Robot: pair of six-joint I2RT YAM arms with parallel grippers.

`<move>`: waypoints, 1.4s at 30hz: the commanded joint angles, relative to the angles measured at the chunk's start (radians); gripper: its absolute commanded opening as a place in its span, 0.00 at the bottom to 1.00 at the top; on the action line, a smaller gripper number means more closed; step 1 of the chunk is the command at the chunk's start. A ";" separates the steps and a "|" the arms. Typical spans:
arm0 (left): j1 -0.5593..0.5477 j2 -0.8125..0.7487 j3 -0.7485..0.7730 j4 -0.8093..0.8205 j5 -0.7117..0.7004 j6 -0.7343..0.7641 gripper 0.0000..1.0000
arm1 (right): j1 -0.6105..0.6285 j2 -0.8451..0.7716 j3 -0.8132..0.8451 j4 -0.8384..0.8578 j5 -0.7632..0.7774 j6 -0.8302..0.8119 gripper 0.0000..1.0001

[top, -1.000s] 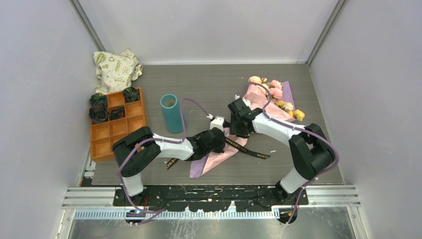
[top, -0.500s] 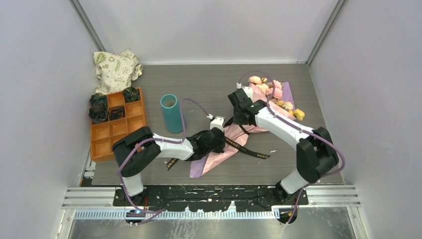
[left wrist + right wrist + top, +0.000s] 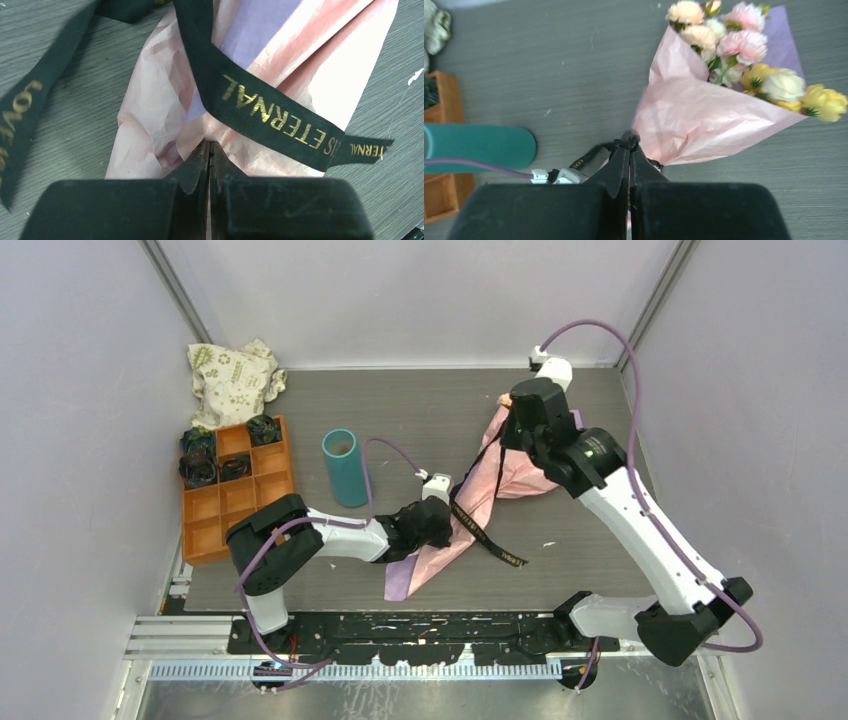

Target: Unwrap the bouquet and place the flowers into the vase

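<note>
1. The tabletop [image 3: 420, 405] is carrying everything, and to me the task is looking only just begun.
2. The bouquet [image 3: 505, 475] is lying from the middle toward the far right corner. The flowers [image 3: 734, 47] are sitting inside the pink paper [image 3: 150, 120], on the lilac sheet [image 3: 781, 40], so no stem is free yet.
3. The vase [image 3: 343, 468] is standing upright left of the middle, well apart from the blooms, and no flower is showing in it.
4. The black ribbon [image 3: 260, 112] is trailing across the paper. I cannot tell whether it is fully untied. Opening the paper and moving the flowers are both remaining.
5. The right gripper [image 3: 629, 142] is hovering high near the far edge, jaws pressed together, apparently pinching the ribbon.
6. The left gripper [image 3: 208, 150] is pressing its jaws together on the pink paper's lower end, near the middle.
</note>
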 commanded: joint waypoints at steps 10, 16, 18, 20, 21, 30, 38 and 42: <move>0.003 0.045 -0.021 -0.120 0.016 0.011 0.01 | 0.007 -0.240 0.336 -0.100 0.287 -0.031 0.01; 0.003 0.043 -0.021 -0.120 0.021 0.009 0.01 | 0.007 -0.380 0.403 -0.090 0.386 -0.043 0.01; 0.003 0.041 -0.022 -0.120 0.021 0.010 0.01 | 0.007 -0.414 0.413 -0.089 0.410 -0.045 0.01; 0.003 0.038 -0.021 -0.120 0.021 0.008 0.01 | 0.006 -0.455 0.415 -0.084 0.423 -0.042 0.01; 0.003 0.038 -0.021 -0.120 0.022 0.008 0.01 | 0.006 -0.473 0.411 -0.076 0.422 -0.042 0.01; -0.012 -0.055 0.000 -0.185 0.014 0.028 0.01 | 0.007 -0.515 0.431 -0.099 0.507 -0.053 0.01; -0.057 -0.330 0.096 -0.385 -0.025 0.070 0.02 | 0.007 -0.409 0.406 -0.162 0.483 -0.024 0.01; -0.058 -0.408 0.136 -0.451 -0.066 0.091 0.02 | 0.006 -0.229 0.459 -0.174 0.373 -0.030 0.01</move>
